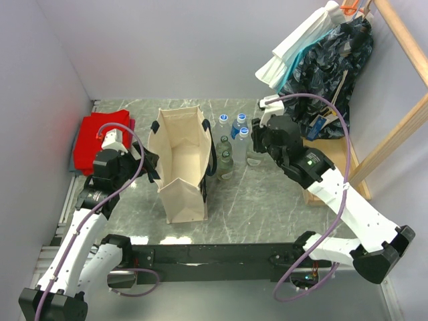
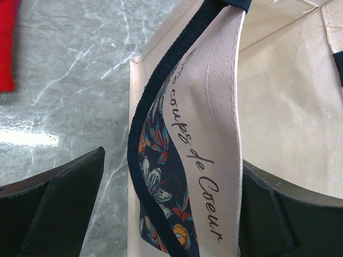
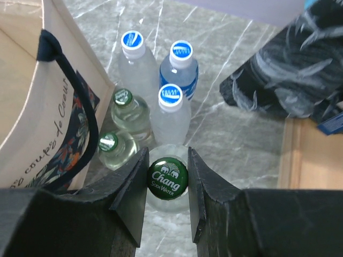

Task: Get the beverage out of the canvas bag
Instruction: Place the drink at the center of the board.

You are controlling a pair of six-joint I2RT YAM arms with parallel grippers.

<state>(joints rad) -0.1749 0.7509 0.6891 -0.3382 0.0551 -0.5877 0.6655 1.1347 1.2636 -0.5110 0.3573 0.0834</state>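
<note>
Beside canvas bag [image 1: 179,154]: right hand [image 3: 167,179] grasping green-capped bottle [image 3: 168,178], five bottles [image 3: 174,115] clustered close; left hand [image 2: 171,209] released

Top camera: high behind the arm bases, looking down, wide. Left wrist camera: close against the canvas bag [image 2: 214,107]. Right wrist camera: close above bottles [image 3: 174,101]. All three show the canvas bag.
</note>
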